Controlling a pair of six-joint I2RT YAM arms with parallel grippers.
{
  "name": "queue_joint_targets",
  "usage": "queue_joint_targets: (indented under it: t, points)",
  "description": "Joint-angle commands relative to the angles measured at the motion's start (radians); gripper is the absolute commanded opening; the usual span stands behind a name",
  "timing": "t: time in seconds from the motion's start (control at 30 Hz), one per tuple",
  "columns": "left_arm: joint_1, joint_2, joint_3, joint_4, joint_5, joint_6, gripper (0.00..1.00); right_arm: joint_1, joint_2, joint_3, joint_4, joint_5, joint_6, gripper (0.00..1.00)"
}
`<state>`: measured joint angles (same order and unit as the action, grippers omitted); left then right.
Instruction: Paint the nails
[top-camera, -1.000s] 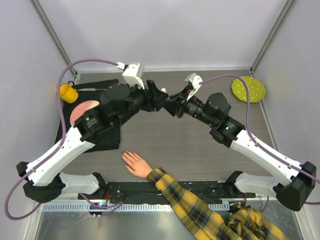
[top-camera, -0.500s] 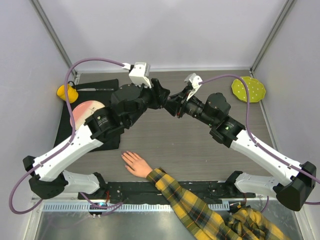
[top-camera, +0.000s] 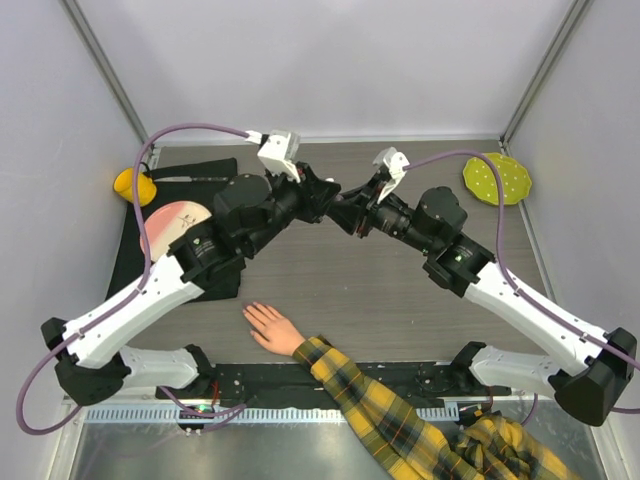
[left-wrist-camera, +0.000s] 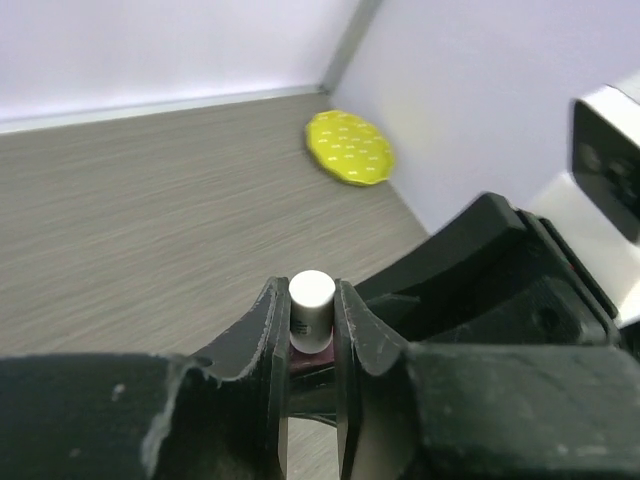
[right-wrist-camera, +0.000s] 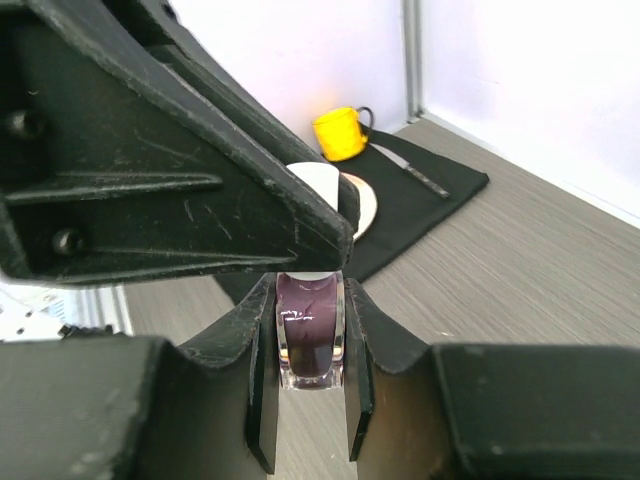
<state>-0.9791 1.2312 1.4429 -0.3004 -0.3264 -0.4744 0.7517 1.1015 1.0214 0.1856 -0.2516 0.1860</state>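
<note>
A pale hand (top-camera: 272, 328) with spread fingers and a yellow-black plaid sleeve (top-camera: 372, 402) lies palm down near the table's front edge. Its nails are too small to make out. Far behind it, above mid-table, the two grippers meet tip to tip. My right gripper (right-wrist-camera: 310, 330) is shut on a small dark purple bottle (right-wrist-camera: 310, 340). My left gripper (left-wrist-camera: 311, 300) is shut on that bottle's white cap (left-wrist-camera: 311, 298). In the top view the left gripper (top-camera: 332, 200) and right gripper (top-camera: 350, 213) hide the bottle between them.
A black mat (top-camera: 195, 172) at the back left carries a yellow mug (top-camera: 135, 186), a pink plate (top-camera: 172, 222) and a knife (right-wrist-camera: 412, 172). A yellow-green dotted disc (top-camera: 497, 179) lies at the back right corner. Walls enclose the table on three sides.
My left arm has swung right to meet the right gripper, and its jaws have closed on the bottle's cap. The right arm and the hand have stayed put.
</note>
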Motion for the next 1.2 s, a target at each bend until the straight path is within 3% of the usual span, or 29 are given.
queue_joint_targets:
  t: [0.0, 0.03, 0.13, 0.2, 0.23, 0.27, 0.37, 0.5, 0.6, 0.63, 0.67, 0.7, 0.77, 0.8, 0.87, 1.0, 1.13, 1.17]
  points:
    - [0.086, -0.085, -0.137, 0.245, 0.454, 0.010, 0.00, 0.001, -0.071, -0.003, 0.193, -0.194, 0.046, 0.01]
    - [0.112, -0.096, -0.160, 0.286, 0.735, 0.010, 0.00, 0.000, -0.074, -0.001, 0.212, -0.246, 0.062, 0.01]
    - [0.216, -0.116, -0.248, 0.469, 1.151, -0.018, 0.00, -0.009, -0.055, 0.008, 0.325, -0.495, 0.198, 0.01]
    - [0.288, -0.096, -0.276, 0.583, 1.317, -0.087, 0.00, -0.009, -0.017, 0.012, 0.492, -0.613, 0.316, 0.01]
    - [0.305, -0.081, -0.277, 0.631, 1.455, -0.117, 0.00, -0.009, -0.003, 0.008, 0.568, -0.691, 0.452, 0.01]
    - [0.321, -0.067, -0.268, 0.658, 1.496, -0.175, 0.00, -0.009, 0.012, 0.006, 0.726, -0.716, 0.533, 0.01]
    - [0.338, 0.002, -0.214, 0.660, 1.590, -0.191, 0.00, -0.009, 0.064, 0.023, 0.882, -0.779, 0.700, 0.01]
    - [0.355, 0.017, -0.176, 0.577, 1.571, -0.141, 0.00, -0.011, 0.069, 0.046, 0.797, -0.796, 0.652, 0.01]
    - [0.365, 0.013, -0.122, 0.430, 1.491, -0.051, 0.00, -0.009, 0.038, 0.069, 0.556, -0.767, 0.466, 0.01]
    - [0.367, 0.014, -0.104, 0.309, 1.454, -0.026, 0.02, -0.009, 0.028, 0.078, 0.496, -0.756, 0.423, 0.01]
    - [0.370, 0.013, -0.064, 0.264, 1.423, -0.003, 0.10, -0.011, 0.026, 0.089, 0.365, -0.730, 0.370, 0.01]
    - [0.373, 0.011, -0.049, 0.220, 1.370, 0.012, 0.36, -0.011, 0.024, 0.112, 0.294, -0.706, 0.268, 0.01]
    - [0.375, -0.015, -0.009, 0.105, 1.302, 0.063, 0.58, -0.011, 0.018, 0.131, 0.121, -0.654, 0.173, 0.01]
    - [0.376, -0.027, -0.003, 0.077, 1.205, 0.081, 0.79, -0.011, 0.017, 0.146, 0.071, -0.578, 0.097, 0.01]
    - [0.376, -0.088, -0.013, 0.055, 1.144, 0.117, 0.84, -0.011, 0.009, 0.155, -0.047, -0.468, 0.038, 0.01]
    - [0.375, -0.200, -0.055, 0.064, 1.014, 0.137, 0.95, -0.009, -0.002, 0.141, -0.109, -0.241, -0.036, 0.01]
    - [0.375, -0.245, -0.081, 0.064, 0.757, 0.106, 0.95, -0.008, -0.014, 0.118, -0.092, -0.129, -0.052, 0.01]
    - [0.375, -0.242, -0.081, 0.057, 0.706, 0.070, 0.90, -0.008, -0.012, 0.118, -0.094, -0.108, -0.057, 0.01]
